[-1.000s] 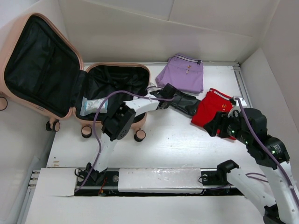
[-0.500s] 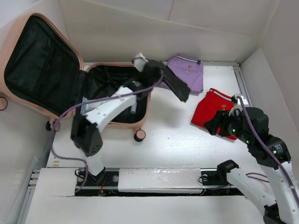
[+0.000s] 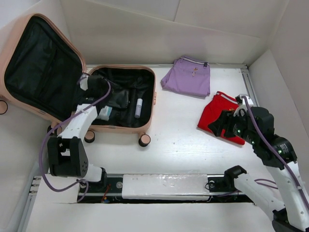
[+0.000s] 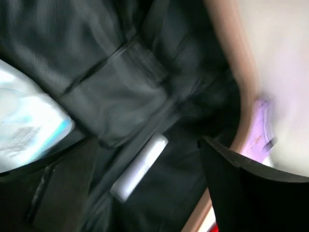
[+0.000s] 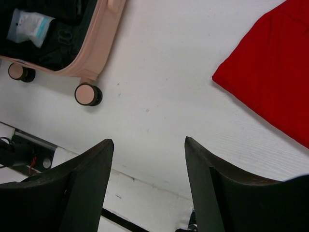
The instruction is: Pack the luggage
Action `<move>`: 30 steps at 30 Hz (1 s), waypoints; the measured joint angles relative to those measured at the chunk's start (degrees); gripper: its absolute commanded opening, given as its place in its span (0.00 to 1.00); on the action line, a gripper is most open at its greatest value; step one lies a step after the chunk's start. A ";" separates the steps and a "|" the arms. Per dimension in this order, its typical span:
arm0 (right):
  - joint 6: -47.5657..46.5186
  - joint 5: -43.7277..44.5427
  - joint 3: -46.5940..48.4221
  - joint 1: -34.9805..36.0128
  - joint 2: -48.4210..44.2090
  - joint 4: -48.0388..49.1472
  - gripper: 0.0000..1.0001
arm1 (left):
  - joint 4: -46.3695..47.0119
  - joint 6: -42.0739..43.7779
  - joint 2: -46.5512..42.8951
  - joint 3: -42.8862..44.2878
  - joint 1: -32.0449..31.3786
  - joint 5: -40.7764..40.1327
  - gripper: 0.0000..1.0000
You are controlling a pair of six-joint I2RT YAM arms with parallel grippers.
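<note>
- Bright, even overhead light washes the white table in the top view; shadows fall soft and faint.
- The black lining of the luggage swallows the light, showing little detail.
- Motion blur smears the left wrist view: the white tube and pale packet lose their edges, and the right side is bleached out.
- The right wrist view is crisp on the table; its own fingers loom dark.

Overhead and wrist views sharing luggage

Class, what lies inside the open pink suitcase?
A black pouch, a white tube and a white-and-blue packet lie in the suitcase. Whatever is under the pouch or the left arm is hidden.
</note>
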 measured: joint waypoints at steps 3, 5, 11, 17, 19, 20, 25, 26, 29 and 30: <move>0.00 0.52 0.00 0.00 0.79 0.02 0.67 | -2.43 -1.05 -0.44 -2.43 -1.84 2.34 0.84; 0.00 1.22 0.00 0.00 0.98 0.00 0.67 | -2.32 -1.44 -1.77 -2.27 -3.91 2.01 0.88; 0.07 5.49 1.46 0.00 1.38 -0.79 0.67 | -5.55 -0.81 7.10 20.98 -25.40 -3.23 0.94; 0.68 10.32 8.79 0.00 1.99 -2.73 0.67 | -1.55 -5.92 29.40 42.71 -39.08 -2.40 0.93; 0.92 10.93 10.78 0.00 1.57 -3.32 0.67 | -2.03 -9.31 37.09 46.34 -39.80 -2.38 0.91; 1.07 11.02 11.47 0.00 1.29 -3.54 0.67 | -2.62 -11.15 40.79 47.65 -39.82 -2.54 0.90; 1.64 10.95 11.82 0.00 -0.15 -5.25 0.67 | -8.28 -18.99 55.04 53.35 -39.78 -5.03 0.87; 1.70 10.91 11.74 0.00 -0.44 -5.64 0.67 | -9.46 -20.31 56.87 54.55 -39.80 -5.60 0.87; 1.73 10.58 11.58 0.00 -1.33 -6.54 0.67 | -11.65 -23.61 59.65 59.65 -39.87 -7.06 0.85; 1.75 10.38 11.52 0.00 -1.53 -6.91 0.67 | -12.41 -24.52 60.13 61.42 -39.87 -7.32 0.84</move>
